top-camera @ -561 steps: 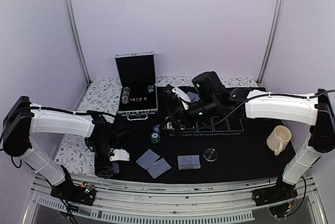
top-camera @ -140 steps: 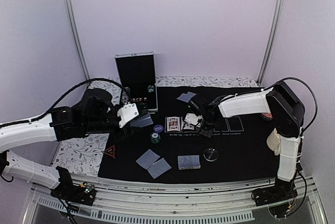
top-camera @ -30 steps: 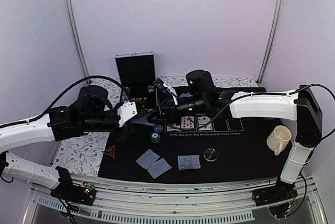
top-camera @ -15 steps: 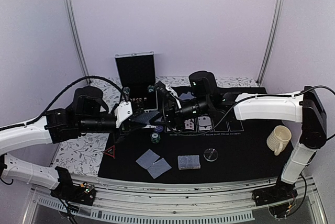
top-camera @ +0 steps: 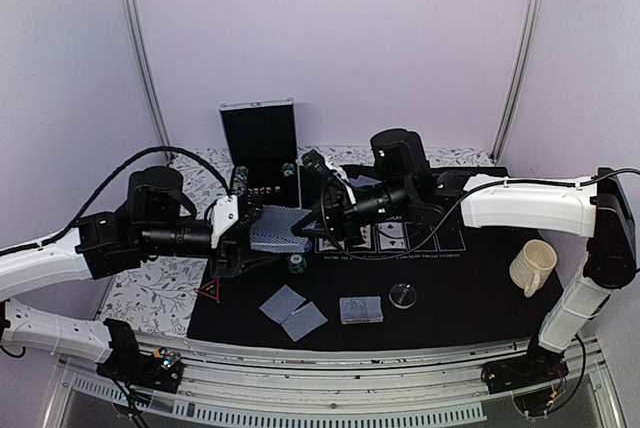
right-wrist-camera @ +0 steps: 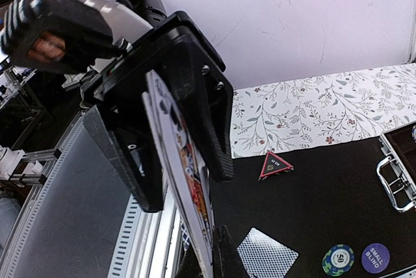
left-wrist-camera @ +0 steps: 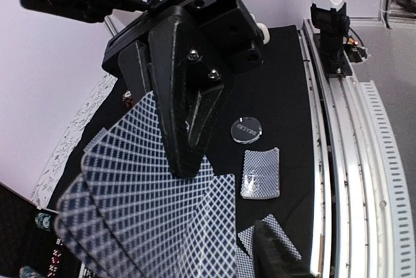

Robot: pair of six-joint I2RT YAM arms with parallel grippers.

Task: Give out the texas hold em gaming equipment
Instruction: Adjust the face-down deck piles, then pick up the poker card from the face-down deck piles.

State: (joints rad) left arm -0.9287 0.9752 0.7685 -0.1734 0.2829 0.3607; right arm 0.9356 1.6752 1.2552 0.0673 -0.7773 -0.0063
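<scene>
Has drawn left pincer (top-camera: 248,235) back toward 9 o'clock, jaws parted around card fan (top-camera: 282,231); grips its 3 o'clock edge with right pincer (top-camera: 314,220).

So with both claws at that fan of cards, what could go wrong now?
The right gripper pinches a fan of cards whose cards overlap, so it may drag out several at once. The left gripper seems to have its jaws apart around the fan, so the cards could slip and scatter over the chips and the face-down cards on the mat below.
</scene>
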